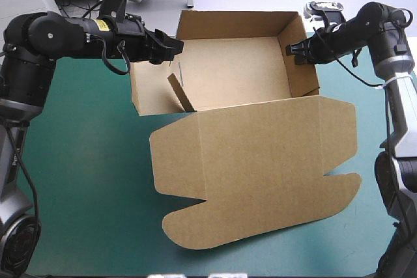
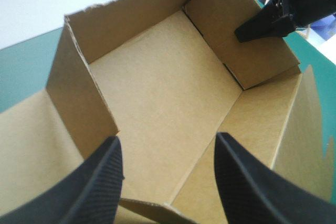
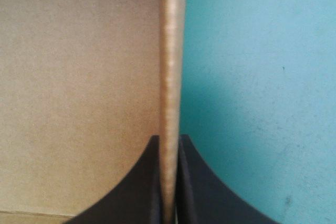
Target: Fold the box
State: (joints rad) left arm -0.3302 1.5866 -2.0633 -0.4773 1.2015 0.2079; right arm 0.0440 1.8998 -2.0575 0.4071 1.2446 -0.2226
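The box (image 1: pixel 241 76) stands as an open tray with its walls raised, toward the far side of the desk, and its lid (image 1: pixel 260 167) lies flat on the near side. The board looks light and stiff and will likely bend only at its creases, so the thin wall edges seem the sensible holds. The right pincer (image 3: pixel 168 139) is clenched on the box's right wall. The left pincer (image 2: pixel 167 139) hangs released over its left wall. The teal-green desk (image 1: pixel 85 180) shows bare around the box.

the box (image 1: pixel 228 73) sits on the table (image 1: pixel 85 180) between left gripper (image 1: pixel 176 47) and right gripper (image 1: pixel 291 50), lid (image 1: pixel 260 167) nearer.
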